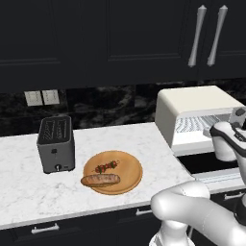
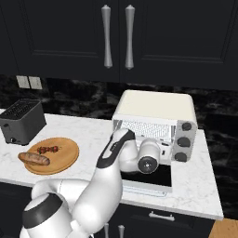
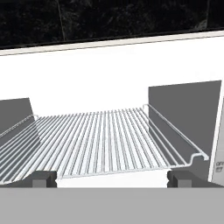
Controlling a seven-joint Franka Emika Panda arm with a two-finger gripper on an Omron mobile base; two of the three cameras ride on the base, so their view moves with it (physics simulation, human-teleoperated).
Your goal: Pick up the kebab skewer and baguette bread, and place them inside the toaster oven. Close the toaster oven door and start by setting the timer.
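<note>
Gripper (image 3: pixel 111 178) at the toaster oven (image 2: pixel 155 111) mouth, jaws spread wide, holding nothing.
Baguette bread (image 1: pixel 100 180) and kebab skewer (image 1: pixel 106 166) lie on the round board (image 1: pixel 129 178) near the counter's front edge; toaster oven door (image 2: pixel 148 178) hangs open.

The white arm rises from the base in a high bend, its big pale elbow low in the foreground of both base views, the forearm reaching forward and level. In the right base view the dark-striped link slopes up to a round wrist joint with a dark end cap facing the camera. The gripper (image 3: pixel 112 178) points straight ahead and roughly level. Its 2 dark fingertips (image 3: pixel 43 178) stand far apart at the bottom of the hand view, jaws spread wide with nothing between them.
</note>
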